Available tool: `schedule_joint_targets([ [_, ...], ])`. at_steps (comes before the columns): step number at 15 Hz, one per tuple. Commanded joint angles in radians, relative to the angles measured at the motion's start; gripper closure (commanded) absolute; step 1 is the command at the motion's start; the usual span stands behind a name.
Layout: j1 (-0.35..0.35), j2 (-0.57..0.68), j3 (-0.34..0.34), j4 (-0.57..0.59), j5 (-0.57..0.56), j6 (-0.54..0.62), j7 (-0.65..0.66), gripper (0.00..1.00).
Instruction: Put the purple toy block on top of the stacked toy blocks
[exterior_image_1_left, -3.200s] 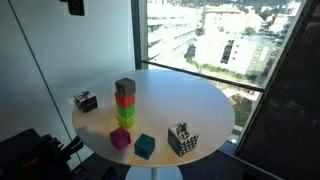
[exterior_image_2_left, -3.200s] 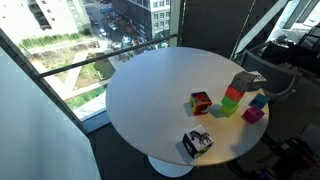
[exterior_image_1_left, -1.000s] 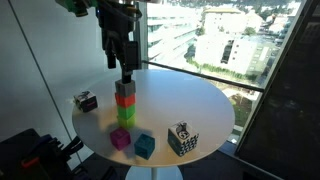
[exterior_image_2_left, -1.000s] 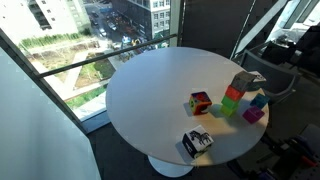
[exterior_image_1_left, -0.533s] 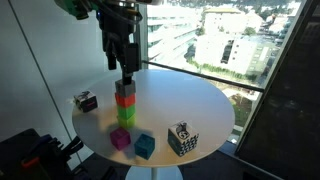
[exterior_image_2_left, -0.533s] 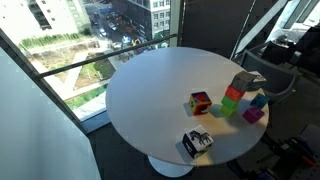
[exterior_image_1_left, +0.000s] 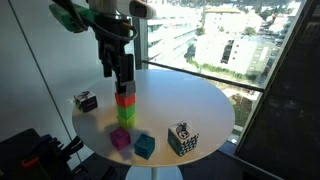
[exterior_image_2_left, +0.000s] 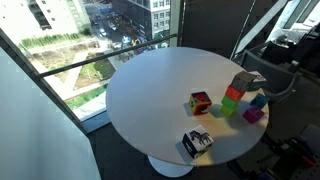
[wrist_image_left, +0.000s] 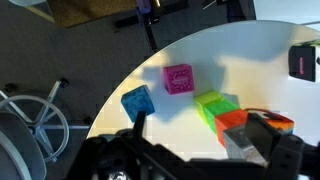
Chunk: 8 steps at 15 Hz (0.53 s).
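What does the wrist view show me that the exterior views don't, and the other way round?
Only the wrist view: a close look down onto the blocks, and a wheel-like spoked frame beyond the table edge.

Only the exterior views: the whole round table, the windows with the city outside, two patterned cubes in full, and in an exterior view the open gripper at the top of the stack.

Both: the purple toy block, the teal cube beside it, and the stacked toy blocks near the table edge.
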Motion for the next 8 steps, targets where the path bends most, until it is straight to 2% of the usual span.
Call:
schedule_joint_targets([
  [1,-0.011,-0.012,0.001,-0.049,-0.017,0.06,-0.036,0.0],
  [8,-0.018,-0.008,-0.013,-0.148,-0.024,0.167,-0.075,0.0],
])
